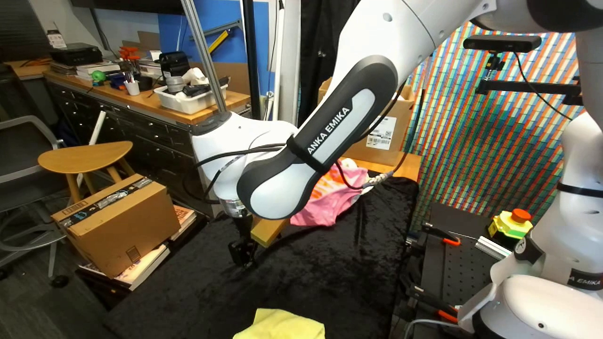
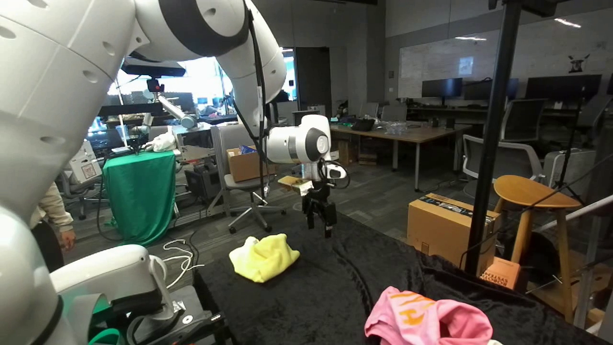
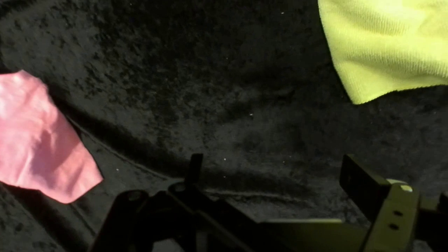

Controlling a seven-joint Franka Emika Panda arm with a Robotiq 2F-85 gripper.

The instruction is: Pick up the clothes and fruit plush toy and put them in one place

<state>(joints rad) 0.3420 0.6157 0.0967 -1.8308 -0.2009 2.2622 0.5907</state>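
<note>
A pink garment with orange print (image 1: 330, 200) lies crumpled on the black cloth, seen in both exterior views (image 2: 407, 318). Its corner (image 3: 42, 147) enters the wrist view from the left. Small whitish fabric (image 1: 348, 163) shows at its far edge. The pale yellow garment (image 2: 266, 258) lies bunched on the same cloth, with a cream part (image 2: 250, 241) beside it; the wrist view has the yellow garment (image 3: 385, 49) at upper right. My gripper (image 3: 271, 157) hangs above bare cloth between both garments, fingers wide apart, nothing between them. The fruit plush toy is out of view or hidden.
Black velvety cloth (image 2: 316, 297) covers the table, with raised folds. A tan block (image 1: 268, 232) juts from the wrist near the gripper. Beyond the table edge stand a cardboard box (image 1: 118, 221), a wooden stool (image 2: 531, 191) and a dark pole (image 2: 491, 143).
</note>
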